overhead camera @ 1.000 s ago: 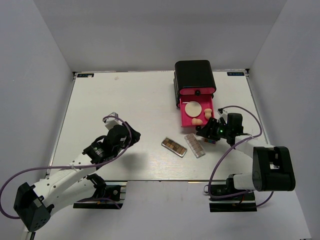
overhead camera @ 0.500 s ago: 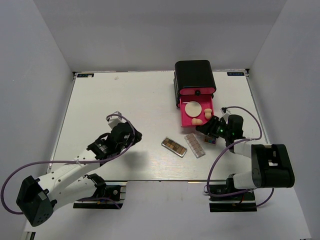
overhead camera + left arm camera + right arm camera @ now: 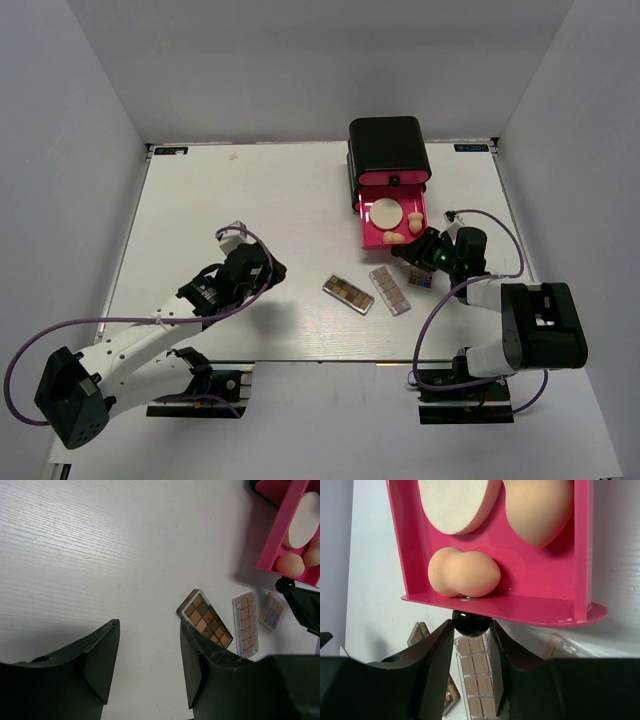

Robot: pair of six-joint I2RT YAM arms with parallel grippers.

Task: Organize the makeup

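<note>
The pink drawer (image 3: 366,232) stands pulled out of the black box (image 3: 388,150). It holds the round cream puff (image 3: 384,213) and two beige egg sponges (image 3: 414,218) (image 3: 393,238). My right gripper (image 3: 425,250) is shut on the drawer's black knob (image 3: 472,622). The brown palette (image 3: 348,293), clear pinkish palette (image 3: 390,291) and small multicolour palette (image 3: 421,281) lie on the table in front of the drawer. My left gripper (image 3: 262,270) is open and empty, above bare table left of the brown palette (image 3: 205,619). The lavender stick is out of view.
The black box stands at the back right of the white table (image 3: 250,200). Grey walls close in the table on three sides. The right arm's purple cable (image 3: 495,225) loops beside the drawer.
The black box and its open pink drawer have slid a little back with my right gripper on the drawer's knob. My left gripper has shifted slightly right.
</note>
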